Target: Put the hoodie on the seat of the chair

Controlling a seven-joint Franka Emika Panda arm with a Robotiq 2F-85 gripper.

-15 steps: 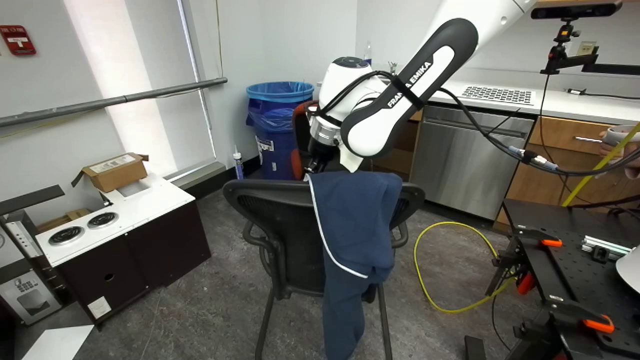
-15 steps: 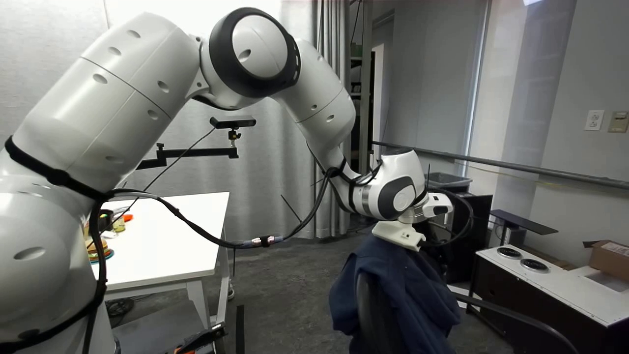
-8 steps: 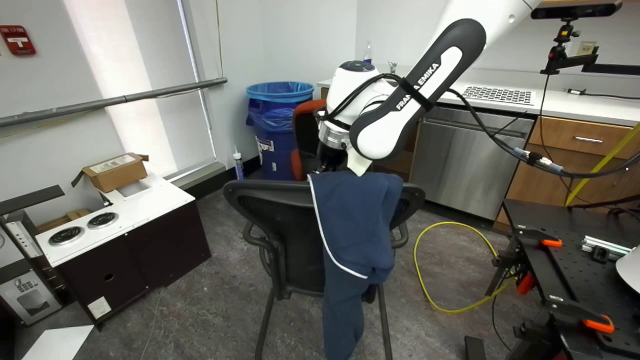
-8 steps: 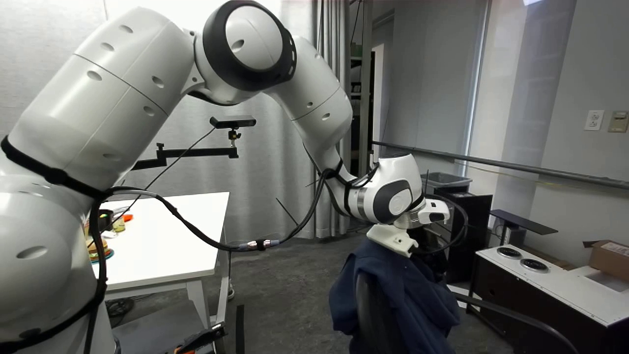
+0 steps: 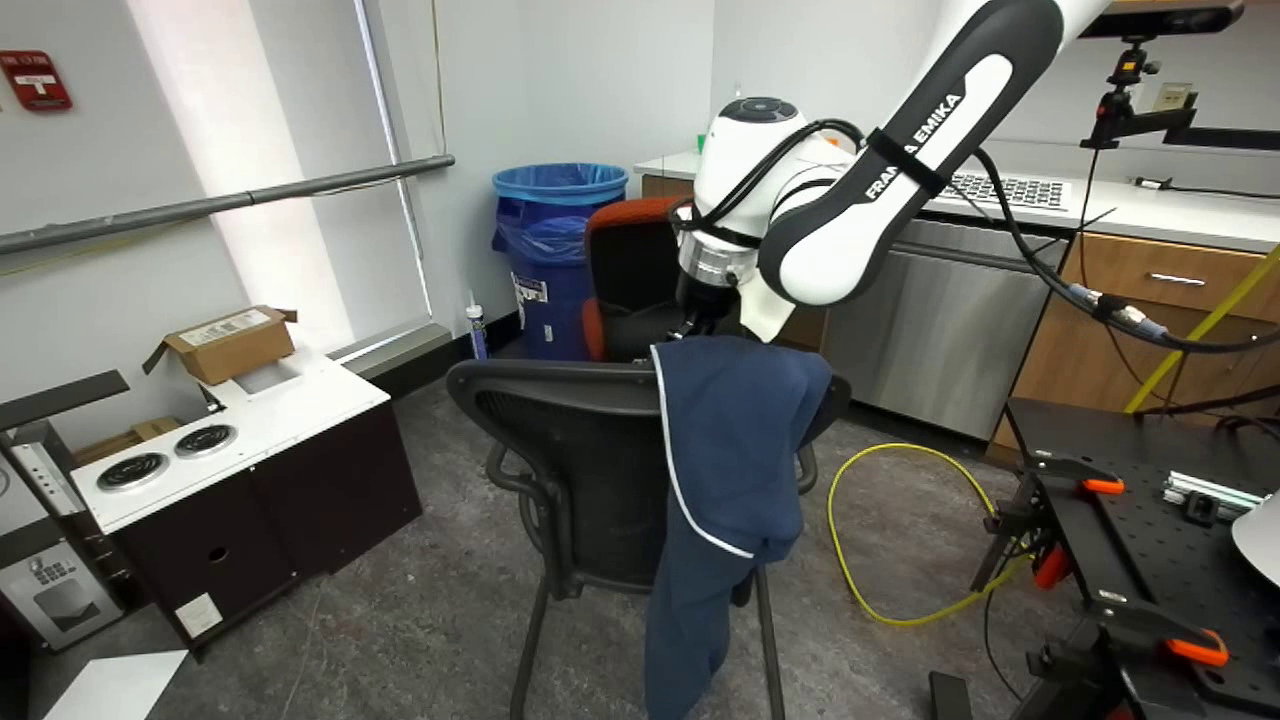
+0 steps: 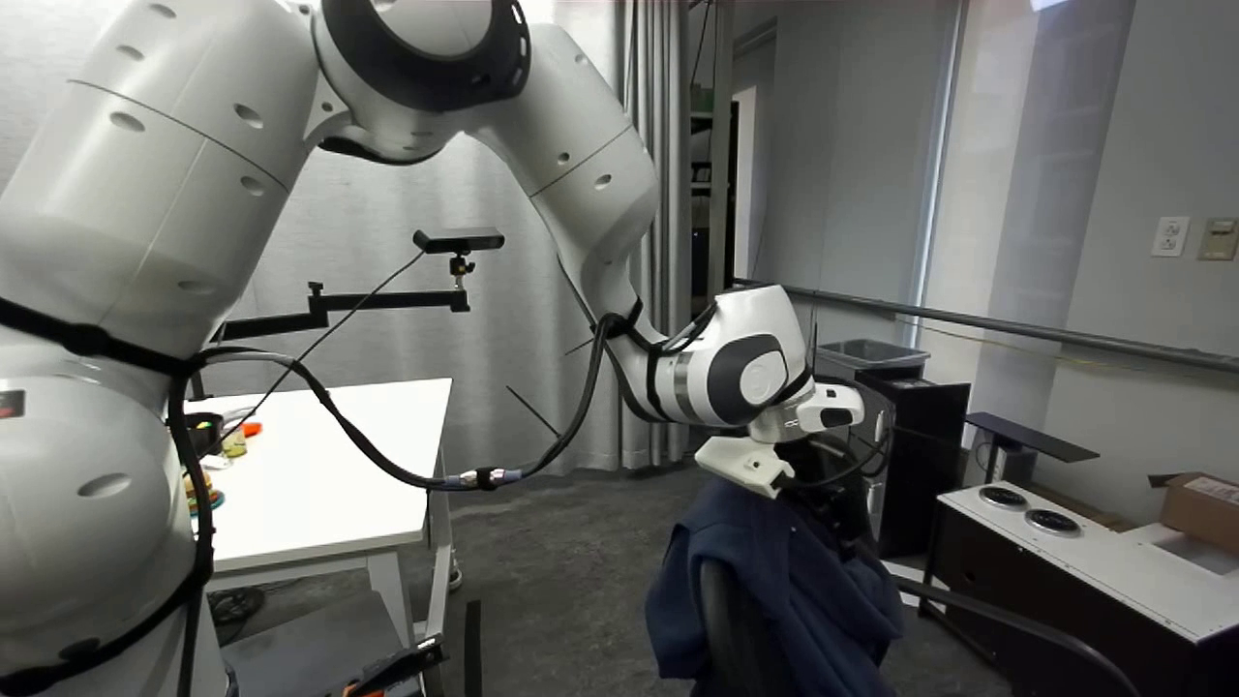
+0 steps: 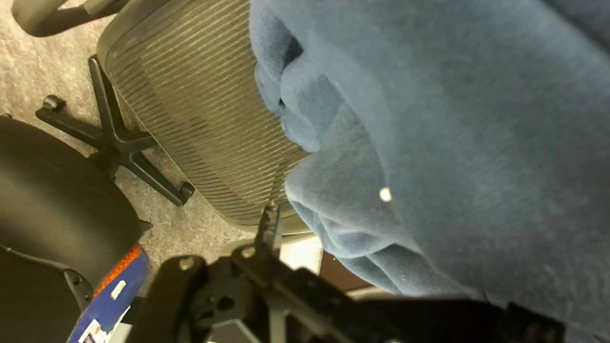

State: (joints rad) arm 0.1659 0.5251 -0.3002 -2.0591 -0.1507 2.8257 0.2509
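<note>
So, counter (image 5: 335, 470): far left, white top, well apart from the job, skip.

Chair (image 5: 600, 490): backrest (image 5: 560, 390) side shows in an exterior view; hides the target there.

Seat (image 7: 205, 109): mesh in wrist view, taken as the target. Step in hand, my read: get the cloth across the backrest and down onto it. To do well: secure bite on a thick fold, raise until the dangling end clears the top edge, carry in over the middle, lower close, then let go. Go slow; cloth could snag on the edge or armrest (image 6: 1012, 620) and tug the chair.

Claw (image 5: 690, 330): seat side of the backrest, near its top edge. One bare finger (image 7: 268, 231) shows in the wrist view; mate not made out, so can't tell if spread, pressed together or pinching cloth.

Hoodie (image 5: 735, 440): straddles the backrest, long end hanging down the rear past its lower edge, rest bunched on the seat side. Relative to claw: below and just beside, filling the right of the wrist view while the finger sits lower; touching or not, unclear. Not yet settled on the seat.

Black table (image 5: 1175, 590): far right, also out of the way.
</note>
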